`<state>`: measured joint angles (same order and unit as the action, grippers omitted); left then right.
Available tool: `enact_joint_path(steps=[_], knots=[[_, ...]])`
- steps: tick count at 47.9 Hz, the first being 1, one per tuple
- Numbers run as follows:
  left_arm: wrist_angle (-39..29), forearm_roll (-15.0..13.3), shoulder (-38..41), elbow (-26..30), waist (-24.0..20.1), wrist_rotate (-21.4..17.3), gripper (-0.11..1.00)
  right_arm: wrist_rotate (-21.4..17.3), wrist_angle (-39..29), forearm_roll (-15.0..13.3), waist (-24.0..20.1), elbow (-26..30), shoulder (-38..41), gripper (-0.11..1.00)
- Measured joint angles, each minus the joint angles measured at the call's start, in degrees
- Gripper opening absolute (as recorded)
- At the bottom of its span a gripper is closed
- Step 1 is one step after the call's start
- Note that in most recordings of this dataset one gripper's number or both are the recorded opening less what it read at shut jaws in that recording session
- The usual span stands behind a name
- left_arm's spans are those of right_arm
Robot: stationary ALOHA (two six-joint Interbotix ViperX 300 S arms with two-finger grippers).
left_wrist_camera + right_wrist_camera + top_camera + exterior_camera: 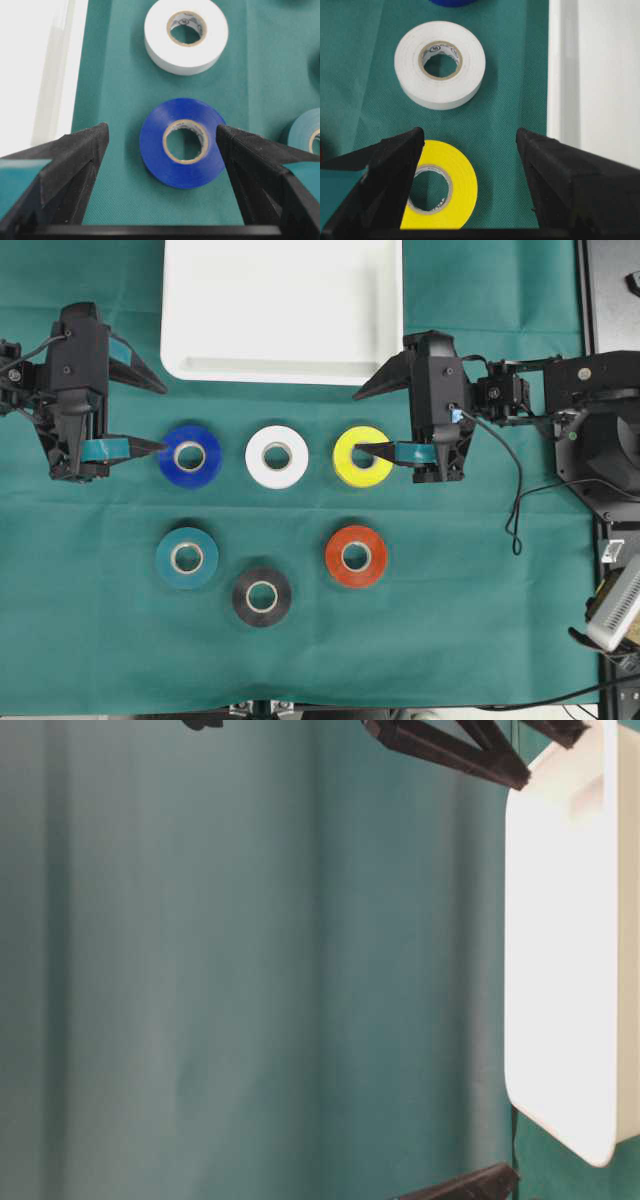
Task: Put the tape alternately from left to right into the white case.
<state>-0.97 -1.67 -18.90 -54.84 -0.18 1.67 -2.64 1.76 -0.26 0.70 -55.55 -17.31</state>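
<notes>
Both arms reach inward over the green cloth point(90, 640), jaws spread wide and holding nothing.

The left gripper point(150, 410) sits just left of the blue roll point(190, 455); the right gripper point(365, 420) has one finger over the yellow roll point(362, 456). White point(277, 456), teal point(187, 557), black point(262, 595) and red-orange point(356, 556) rolls lie flat near the white case point(282, 305).

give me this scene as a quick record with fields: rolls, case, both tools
top row: blue roll, white roll, yellow roll
bottom row: teal roll, black roll, red-orange roll
white case: no rolls inside
left tool: open, holds nothing, beside blue roll
right tool: open, holds nothing, one finger over yellow roll
surface: green cloth
</notes>
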Motion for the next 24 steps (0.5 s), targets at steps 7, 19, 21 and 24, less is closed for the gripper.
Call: enact_joint_path(steps=[7,19,21,24], knots=[[-0.1,0.0,0.0,0.0,0.0,0.0,0.54,0.0,0.4,0.0,0.0,0.0,0.3,0.83],[-0.1,0.0,0.0,0.0,0.0,0.0,0.54,-0.1,0.8,0.0,0.0,0.0,0.3,0.83],[0.0,0.1,0.0,0.0,0.0,0.0,0.54,-0.2,0.9,0.0,0.0,0.0,0.3,0.83],[0.0,0.0,0.0,0.0,0.0,0.0,0.54,-0.3,0.9,0.0,-0.1,0.1,0.3,0.83]])
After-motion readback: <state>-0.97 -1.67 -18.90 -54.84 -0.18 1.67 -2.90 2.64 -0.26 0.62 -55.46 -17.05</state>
